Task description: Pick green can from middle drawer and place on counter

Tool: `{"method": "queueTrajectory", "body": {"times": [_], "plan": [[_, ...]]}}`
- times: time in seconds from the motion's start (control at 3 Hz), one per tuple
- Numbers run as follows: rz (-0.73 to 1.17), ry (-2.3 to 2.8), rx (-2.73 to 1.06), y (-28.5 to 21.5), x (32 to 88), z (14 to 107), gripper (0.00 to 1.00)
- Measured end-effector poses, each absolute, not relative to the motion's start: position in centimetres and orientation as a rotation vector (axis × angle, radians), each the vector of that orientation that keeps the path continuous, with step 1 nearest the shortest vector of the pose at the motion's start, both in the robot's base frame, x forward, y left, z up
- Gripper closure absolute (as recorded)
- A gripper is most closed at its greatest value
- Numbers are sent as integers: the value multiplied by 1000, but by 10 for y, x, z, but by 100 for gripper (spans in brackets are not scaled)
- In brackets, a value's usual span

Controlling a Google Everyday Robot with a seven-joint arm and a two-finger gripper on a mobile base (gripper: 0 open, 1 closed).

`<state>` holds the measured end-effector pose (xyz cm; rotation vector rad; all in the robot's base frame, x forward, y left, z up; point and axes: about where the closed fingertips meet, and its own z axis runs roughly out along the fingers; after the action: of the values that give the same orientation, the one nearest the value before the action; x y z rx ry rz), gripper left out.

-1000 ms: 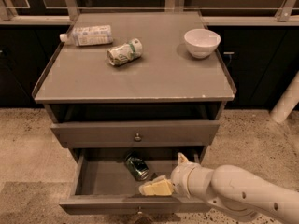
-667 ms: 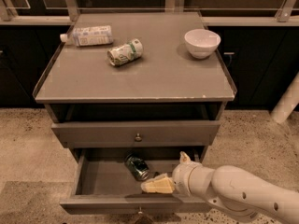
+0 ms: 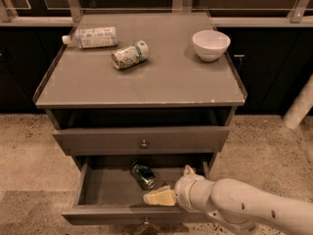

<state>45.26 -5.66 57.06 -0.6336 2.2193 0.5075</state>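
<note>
In the single camera view, the green can (image 3: 143, 175) is seen lying on its side inside the open middle drawer (image 3: 98, 213), towards the back of the drawer floor. Its long axis is judged to run diagonally, from rear-left to front-right, with one silver end turned towards the drawer front.

The claw (image 3: 166, 183) is found just right of and in front of the green can, low inside the drawer on the robot's one arm (image 3: 244, 207). It is spread open and nothing is gripped. One pale finger (image 3: 159, 197) is pointed leftwards, with its tip just in front of the can's near end. The other finger shows only as a small tip, to the right of the can. The can is not seen to be touched.

The coming move is therefore judged to turn on this: the can lies to the rear-left of the claw, so the claw would have to be carried back and left and closed across the can's short width.

Well above and behind the green can, the bench (image 3: 161, 77) is seen, and a white bowl (image 3: 211, 44), a paler can (image 3: 129, 55) and a plastic bottle (image 3: 90, 36) are carried on it.
</note>
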Motion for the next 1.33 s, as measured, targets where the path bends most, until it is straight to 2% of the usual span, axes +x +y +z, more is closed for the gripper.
{"method": "queueTrajectory", "body": {"times": [0.67,1.33], "plan": [[720,2203,-589,-2,451,492,0],[725,2214,-573,-2,452,479,0]]}}
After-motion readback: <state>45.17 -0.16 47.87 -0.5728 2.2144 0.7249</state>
